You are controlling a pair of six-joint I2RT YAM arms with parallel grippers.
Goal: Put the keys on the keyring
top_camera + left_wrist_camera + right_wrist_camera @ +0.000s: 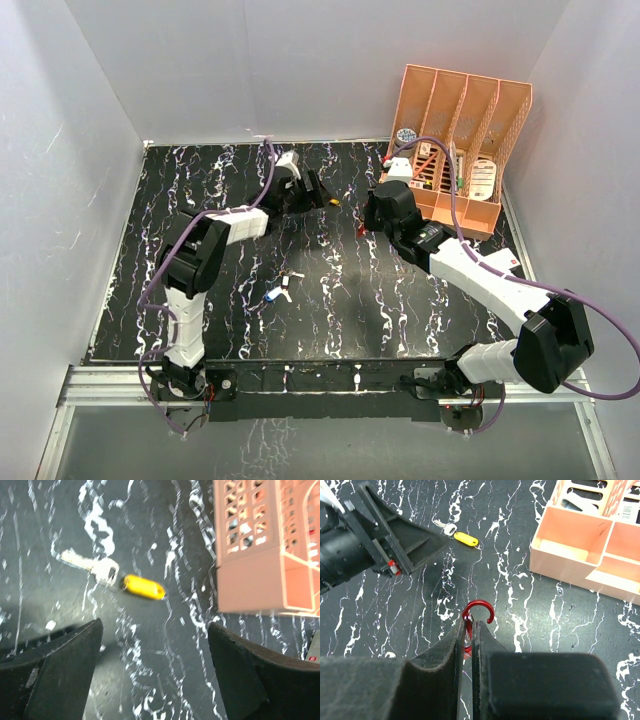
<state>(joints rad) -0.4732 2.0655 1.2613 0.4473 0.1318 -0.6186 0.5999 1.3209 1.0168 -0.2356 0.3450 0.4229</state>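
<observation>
A silver key with a yellow tag lies flat on the black marbled table, just ahead of my left gripper (155,626). That gripper is open with nothing between its fingers. From above, the yellow-tagged key (331,200) sits right by the left gripper (318,190). My right gripper (472,625) is shut on the red keyring (479,611), whose open hook sticks out past the fingertips. The keyring (359,229) hangs a short way to the right of the yellow-tagged key (465,539). Two more keys, one pale (291,273) and one blue-headed (272,295), lie nearer the arm bases.
A salmon-pink desk organizer (465,130) with upright dividers stands at the back right, close to the right arm's wrist; its wall (260,555) fills the upper right of the left wrist view. White walls enclose the table on three sides.
</observation>
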